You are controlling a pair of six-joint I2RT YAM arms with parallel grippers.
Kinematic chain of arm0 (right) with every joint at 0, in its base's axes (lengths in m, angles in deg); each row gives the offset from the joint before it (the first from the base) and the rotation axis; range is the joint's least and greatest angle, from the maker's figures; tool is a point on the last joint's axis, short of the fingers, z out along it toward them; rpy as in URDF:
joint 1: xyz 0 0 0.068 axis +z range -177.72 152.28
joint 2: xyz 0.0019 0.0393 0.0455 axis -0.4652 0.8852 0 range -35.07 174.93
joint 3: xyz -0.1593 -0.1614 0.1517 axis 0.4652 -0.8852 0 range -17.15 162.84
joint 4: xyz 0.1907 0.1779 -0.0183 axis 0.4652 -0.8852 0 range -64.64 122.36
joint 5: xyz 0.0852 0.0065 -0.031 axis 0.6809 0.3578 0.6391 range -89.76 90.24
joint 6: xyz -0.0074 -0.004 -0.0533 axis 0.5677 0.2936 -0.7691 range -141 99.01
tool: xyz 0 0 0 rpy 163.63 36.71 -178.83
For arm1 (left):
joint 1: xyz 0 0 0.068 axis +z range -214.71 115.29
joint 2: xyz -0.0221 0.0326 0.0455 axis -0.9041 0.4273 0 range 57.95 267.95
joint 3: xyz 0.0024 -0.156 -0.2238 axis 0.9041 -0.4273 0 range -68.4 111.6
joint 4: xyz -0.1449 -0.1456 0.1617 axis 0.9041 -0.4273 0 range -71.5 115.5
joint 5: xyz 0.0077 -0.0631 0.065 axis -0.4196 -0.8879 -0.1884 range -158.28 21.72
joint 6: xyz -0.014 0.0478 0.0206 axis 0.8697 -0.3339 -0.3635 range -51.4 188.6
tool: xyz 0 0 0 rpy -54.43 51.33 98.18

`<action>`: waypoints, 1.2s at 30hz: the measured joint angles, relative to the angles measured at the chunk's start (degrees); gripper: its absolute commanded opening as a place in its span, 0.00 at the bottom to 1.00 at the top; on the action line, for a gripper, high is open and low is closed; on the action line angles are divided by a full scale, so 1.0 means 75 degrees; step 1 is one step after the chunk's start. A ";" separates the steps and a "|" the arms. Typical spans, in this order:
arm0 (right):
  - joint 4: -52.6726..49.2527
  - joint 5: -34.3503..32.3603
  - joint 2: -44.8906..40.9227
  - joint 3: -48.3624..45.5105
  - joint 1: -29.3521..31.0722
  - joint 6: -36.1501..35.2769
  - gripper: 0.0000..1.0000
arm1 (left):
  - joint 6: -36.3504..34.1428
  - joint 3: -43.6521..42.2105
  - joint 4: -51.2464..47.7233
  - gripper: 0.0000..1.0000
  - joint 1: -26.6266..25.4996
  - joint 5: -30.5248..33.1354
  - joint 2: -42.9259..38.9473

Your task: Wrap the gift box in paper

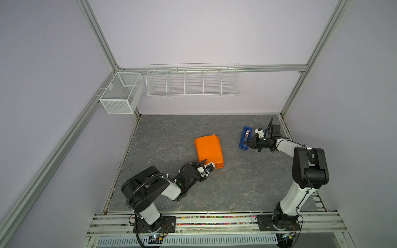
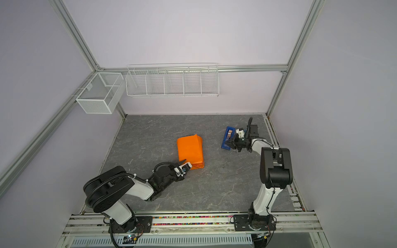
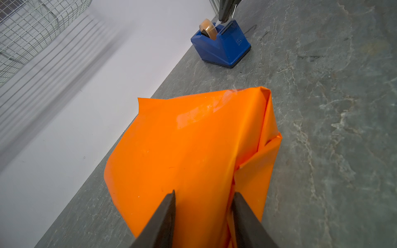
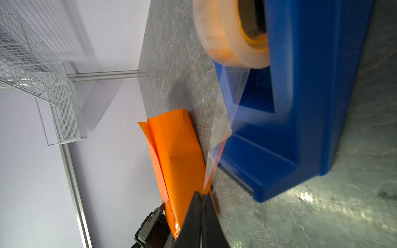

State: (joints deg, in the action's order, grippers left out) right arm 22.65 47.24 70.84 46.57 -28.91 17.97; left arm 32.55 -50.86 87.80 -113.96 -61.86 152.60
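pinching clear tape (image 4: 231,96) off the blue dispenser (image 4: 311,96) (far right), right fingers (image 4: 191,214) are pressed together; left fingers (image 3: 163,219) sit apart over the near end of the orange paper (image 3: 182,150).

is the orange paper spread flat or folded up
Folded. The paper forms a boxy bundle in both top views, with creased flaps at its ends in the left wrist view.
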 measured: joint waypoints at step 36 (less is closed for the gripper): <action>-0.1428 -0.2439 0.0152 0.0291 0.0312 -0.1725 0.06 | 0.0052 0.0032 -0.0041 0.43 0.0000 0.0000 0.0000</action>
State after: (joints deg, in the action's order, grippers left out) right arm 11.94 28.95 71.97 48.75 -26.57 5.03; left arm 32.94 -50.62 87.49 -113.96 -61.86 152.60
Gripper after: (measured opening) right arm 0.066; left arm 0.426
